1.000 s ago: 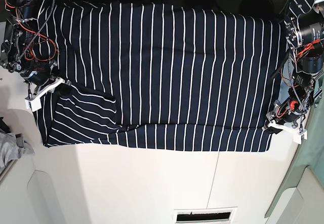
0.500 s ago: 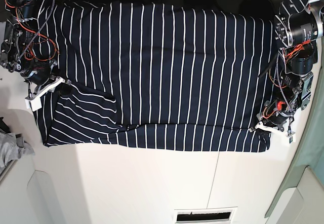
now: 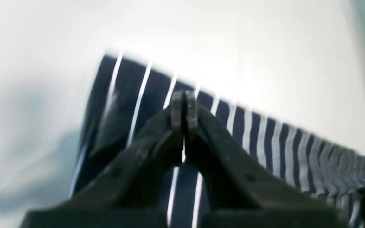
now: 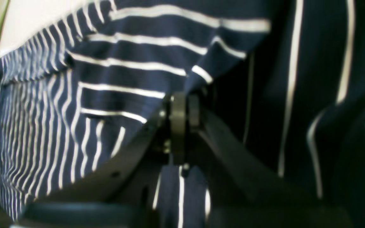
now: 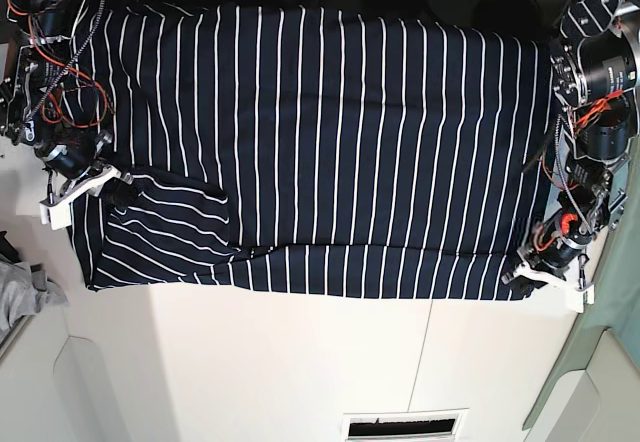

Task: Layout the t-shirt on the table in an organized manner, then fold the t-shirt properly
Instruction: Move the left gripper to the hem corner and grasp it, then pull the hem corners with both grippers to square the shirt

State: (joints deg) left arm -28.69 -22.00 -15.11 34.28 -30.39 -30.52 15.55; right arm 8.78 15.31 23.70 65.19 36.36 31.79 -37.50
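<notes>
The navy t-shirt (image 5: 330,152) with thin white stripes lies spread flat across the far half of the white table (image 5: 300,362). One sleeve is folded in over the body at the left. My left gripper (image 5: 520,278) sits at the shirt's near right corner. In the left wrist view its jaws (image 3: 184,107) are shut on the striped hem (image 3: 265,133), with bare table (image 3: 233,38) beyond. My right gripper (image 5: 112,184) is at the folded sleeve on the left. In the right wrist view it (image 4: 182,110) is shut on bunched fabric (image 4: 106,79).
A small grey cloth (image 5: 22,292) lies at the table's left edge. A slotted opening (image 5: 405,426) sits at the near edge, and a thin seam (image 5: 425,352) runs toward it. A teal edge (image 5: 590,362) borders the right side.
My left gripper has gone from open to shut while settling onto the shirt's near right corner. The right gripper has shifted slightly left, still shut on the sleeve.
</notes>
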